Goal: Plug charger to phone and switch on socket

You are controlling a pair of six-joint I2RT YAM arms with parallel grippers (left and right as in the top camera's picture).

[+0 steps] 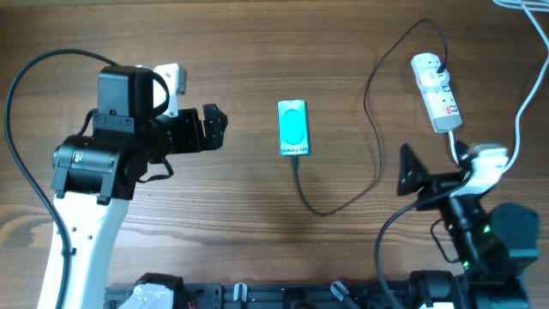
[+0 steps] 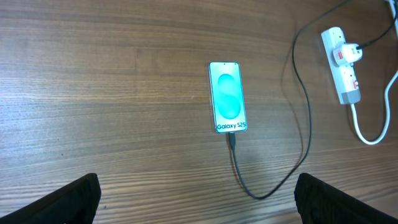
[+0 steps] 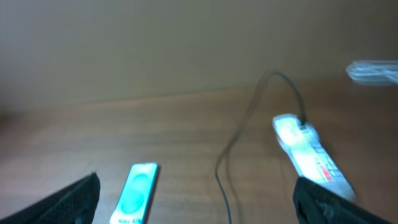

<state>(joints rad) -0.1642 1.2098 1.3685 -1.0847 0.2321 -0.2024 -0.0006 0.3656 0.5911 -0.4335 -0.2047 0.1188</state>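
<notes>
The phone point(image 1: 292, 128) lies flat mid-table with its teal screen up and the "Galaxy S25" text at its near end. The thin black charger cable point(image 1: 374, 154) meets the phone's near end, loops across the table and runs up to the white socket strip point(image 1: 436, 92) at the far right. The phone point(image 2: 227, 97), cable point(image 2: 306, 124) and socket point(image 2: 342, 67) show in the left wrist view, and blurred in the right wrist view: phone point(image 3: 136, 193), cable point(image 3: 225, 168), socket point(image 3: 309, 152). My left gripper point(image 1: 214, 127) is open, left of the phone. My right gripper point(image 1: 414, 171) is open, near the socket's near end.
The socket's thick white cord point(image 1: 518, 129) curves off to the right edge. A white plug point(image 1: 426, 63) sits in the strip's far end.
</notes>
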